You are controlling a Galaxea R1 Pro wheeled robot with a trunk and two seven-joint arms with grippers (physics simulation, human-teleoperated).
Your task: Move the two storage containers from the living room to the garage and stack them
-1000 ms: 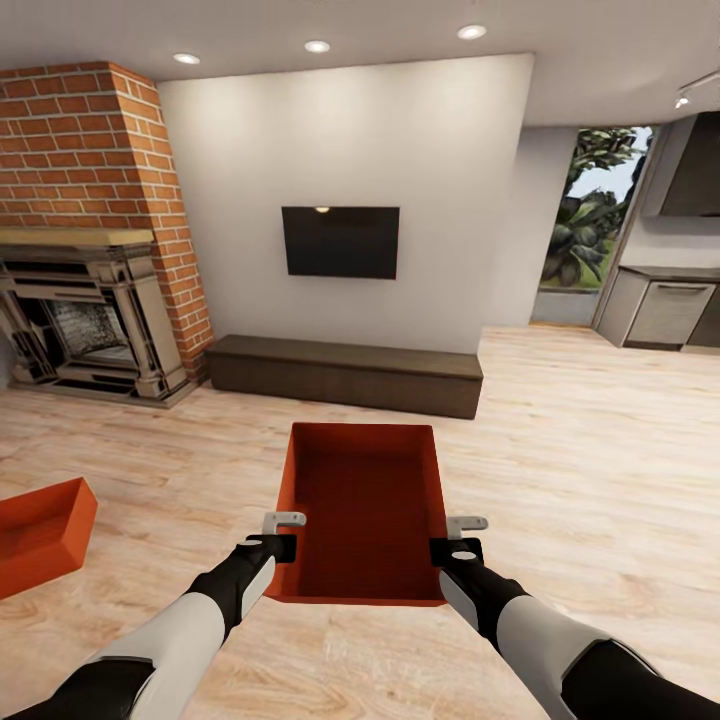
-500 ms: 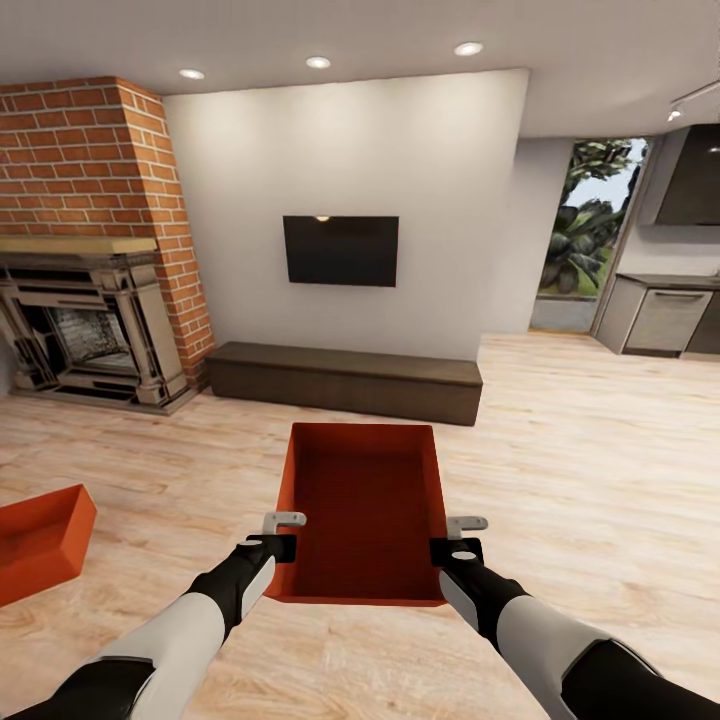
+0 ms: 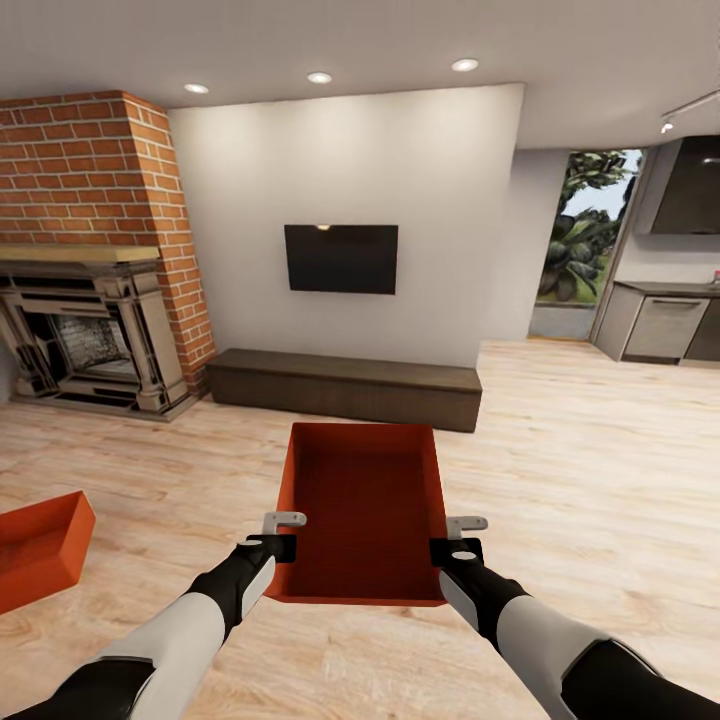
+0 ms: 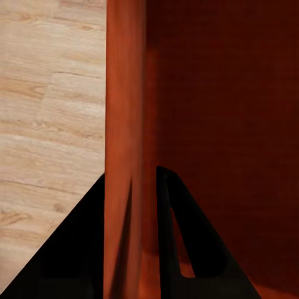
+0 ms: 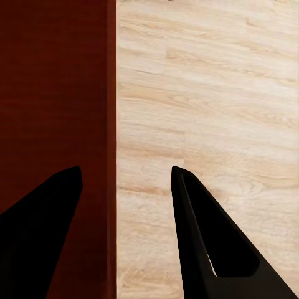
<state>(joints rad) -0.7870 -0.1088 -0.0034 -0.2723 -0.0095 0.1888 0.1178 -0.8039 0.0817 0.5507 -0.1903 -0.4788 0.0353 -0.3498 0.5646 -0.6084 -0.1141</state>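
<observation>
Here, in the head view, an orange-red storage container (image 3: pixel 365 510) is held above the light wood plank floor (image 3: pixel 580 480) between both arms, facing the black wall TV (image 3: pixel 341 258) and brick fireplace (image 3: pixel 95 270). The left tool (image 3: pixel 284 534) grips its left wall, the right tool (image 3: pixel 460 537) its right wall. A second container (image 3: pixel 38 545) sits on the floor at far left.

In the left wrist view, the left tool (image 4: pixel 132 243) is clamped on the wall, one finger each side.

In the right wrist view, the right tool (image 5: pixel 124 233) straddles the wall (image 5: pixel 111 124); I cannot tell whether its fingers touch it.

brick fireplace (image 3: pixel 95 290) | black tv (image 3: pixel 341 258) | low dark bench (image 3: pixel 345 386) | kitchen cabinets (image 3: pixel 665 328)
</observation>
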